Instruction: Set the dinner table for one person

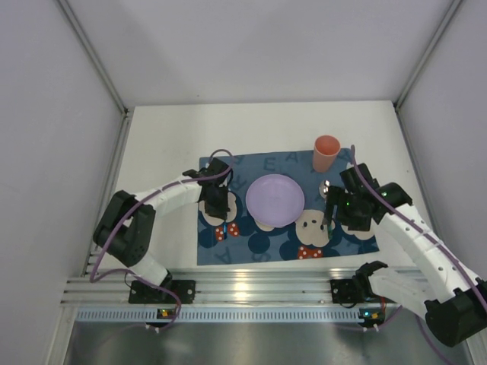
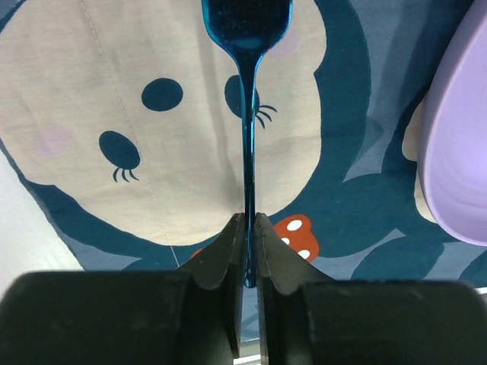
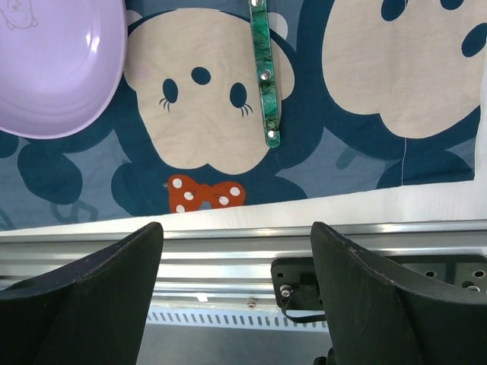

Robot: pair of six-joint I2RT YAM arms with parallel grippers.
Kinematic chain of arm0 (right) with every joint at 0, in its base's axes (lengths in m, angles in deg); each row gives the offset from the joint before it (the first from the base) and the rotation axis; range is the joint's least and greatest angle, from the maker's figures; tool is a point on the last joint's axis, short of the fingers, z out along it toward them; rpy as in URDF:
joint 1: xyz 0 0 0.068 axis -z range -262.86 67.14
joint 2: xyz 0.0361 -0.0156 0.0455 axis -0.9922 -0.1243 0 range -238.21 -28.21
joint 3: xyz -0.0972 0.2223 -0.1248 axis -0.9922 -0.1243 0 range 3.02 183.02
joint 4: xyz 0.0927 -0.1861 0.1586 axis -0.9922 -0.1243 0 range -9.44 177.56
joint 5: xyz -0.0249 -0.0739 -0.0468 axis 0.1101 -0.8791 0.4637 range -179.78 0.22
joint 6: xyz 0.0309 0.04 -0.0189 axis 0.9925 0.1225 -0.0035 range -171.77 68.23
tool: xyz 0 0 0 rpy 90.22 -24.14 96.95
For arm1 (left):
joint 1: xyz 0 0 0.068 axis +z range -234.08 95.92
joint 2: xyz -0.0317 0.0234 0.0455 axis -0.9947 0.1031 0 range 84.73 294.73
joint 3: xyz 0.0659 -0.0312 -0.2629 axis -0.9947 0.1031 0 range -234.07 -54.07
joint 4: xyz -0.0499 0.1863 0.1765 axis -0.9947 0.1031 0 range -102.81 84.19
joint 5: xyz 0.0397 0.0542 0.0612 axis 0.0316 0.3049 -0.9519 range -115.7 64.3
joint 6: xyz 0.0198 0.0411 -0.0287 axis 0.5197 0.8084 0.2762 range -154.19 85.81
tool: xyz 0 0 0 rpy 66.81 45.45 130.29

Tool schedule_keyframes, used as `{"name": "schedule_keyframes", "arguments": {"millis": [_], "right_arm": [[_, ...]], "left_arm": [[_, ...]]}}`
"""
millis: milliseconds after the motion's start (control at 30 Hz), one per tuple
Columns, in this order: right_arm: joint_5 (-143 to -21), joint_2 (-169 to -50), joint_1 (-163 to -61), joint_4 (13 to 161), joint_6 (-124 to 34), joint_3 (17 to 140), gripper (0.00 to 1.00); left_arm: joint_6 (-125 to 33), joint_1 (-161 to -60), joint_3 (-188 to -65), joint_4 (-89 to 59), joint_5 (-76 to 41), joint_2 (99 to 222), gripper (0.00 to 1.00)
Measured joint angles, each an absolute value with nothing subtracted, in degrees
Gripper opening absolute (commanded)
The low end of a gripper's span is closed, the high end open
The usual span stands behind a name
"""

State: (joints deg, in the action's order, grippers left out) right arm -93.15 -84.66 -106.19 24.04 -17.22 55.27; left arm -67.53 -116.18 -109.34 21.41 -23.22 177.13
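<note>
The white dinner table [image 1: 160, 152] carries a dark blue mouse-print placemat [image 1: 262, 171]. A lilac plate [image 1: 275, 199] sits in the placemat's middle, and an orange cup [image 1: 326, 153] stands at its far right corner. My left gripper [image 2: 249, 220] is shut on the thin handle of a shiny blue utensil [image 2: 248, 114], low over the placemat just left of the plate [image 2: 456, 137]. The utensil's head is cut off by the frame edge. My right gripper [image 3: 236, 228] is open and empty above the placemat right of the plate. A green-handled utensil [image 3: 264, 72] lies on the placemat right of the plate.
The ribbed aluminium rail [image 3: 228, 251] runs along the near table edge, with the arm base mounts [image 1: 358, 290] on it. White walls enclose the table on the left, right and far sides. Bare white tabletop [image 1: 259, 125] lies beyond the placemat.
</note>
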Motion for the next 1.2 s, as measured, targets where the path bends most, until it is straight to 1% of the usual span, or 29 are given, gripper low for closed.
{"name": "schedule_keyframes", "arguments": {"millis": [67,167,233,333,367,433,533,600,667,700,733,800,867,1000,1100,1200], "right_arm": [[-93.2,-84.4,-106.2,23.8,-17.2,55.2,0.80],[-93.2,-84.1,-106.2,23.8,-17.5,55.2,0.81],[-93.2,-83.8,-106.2,23.6,-17.7,55.2,0.81],[-93.2,-83.4,-106.2,23.3,-17.7,55.2,0.82],[-93.2,-83.3,-106.2,23.2,-17.8,55.2,0.84],[-93.2,-82.9,-106.2,22.9,-18.1,55.2,0.85],[-92.7,-82.1,-106.2,22.0,-19.1,56.4,0.87],[-91.2,-80.5,-106.2,22.1,-20.1,58.3,0.91],[-89.4,-77.6,-106.2,23.0,-21.2,60.7,0.94],[-88.6,-75.7,-106.1,23.5,-21.6,62.1,0.96],[-87.9,-73.9,-106.1,24.1,-21.8,63.2,0.99],[-86.4,-69.9,-106.1,25.7,-22.4,65.3,1.00],[-84.9,-65.7,-106.1,27.5,-23.1,66.6,1.00],[-84.0,-58.3,-106.1,29.6,-23.2,66.8,1.00],[-83.9,-53.8,-106.1,30.7,-22.6,65.5,1.00],[-83.8,-49.9,-106.1,30.9,-21.8,62.1,1.00]], "left_arm": [[-67.8,-116.2,-109.3,21.6,-23.7,177.0,0.21],[-68.3,-116.2,-109.3,22.1,-24.1,176.0,0.34],[-68.7,-116.2,-109.4,22.4,-24.2,175.2,0.40],[-69.0,-116.2,-109.6,23.2,-25.0,174.1,0.45],[-69.0,-116.2,-110.2,24.1,-25.6,173.9,0.46],[-68.8,-116.2,-111.7,25.9,-27.2,173.0,0.55],[-67.8,-116.2,-115.6,28.1,-32.8,169.4,0.57],[-65.2,-116.2,-116.1,26.1,-38.2,163.6,0.59],[-60.4,-116.2,-111.8,17.9,-42.8,153.3,0.61],[-57.3,-116.2,-107.7,12.9,-44.3,147.0,0.65],[-53.5,-116.2,-101.6,5.2,-45.6,139.7,0.67],[-47.0,-116.2,-90.3,-5.8,-48.2,127.5,0.70],[-41.7,-116.2,-80.1,-14.9,-51.0,119.7,0.73],[-36.5,-116.2,-66.8,-22.0,-57.6,114.6,0.75],[-33.8,-115.9,-62.0,-26.0,-59.7,114.7,0.78],[-32.7,-114.3,-58.7,-31.5,-61.2,117.6,0.80]]}}
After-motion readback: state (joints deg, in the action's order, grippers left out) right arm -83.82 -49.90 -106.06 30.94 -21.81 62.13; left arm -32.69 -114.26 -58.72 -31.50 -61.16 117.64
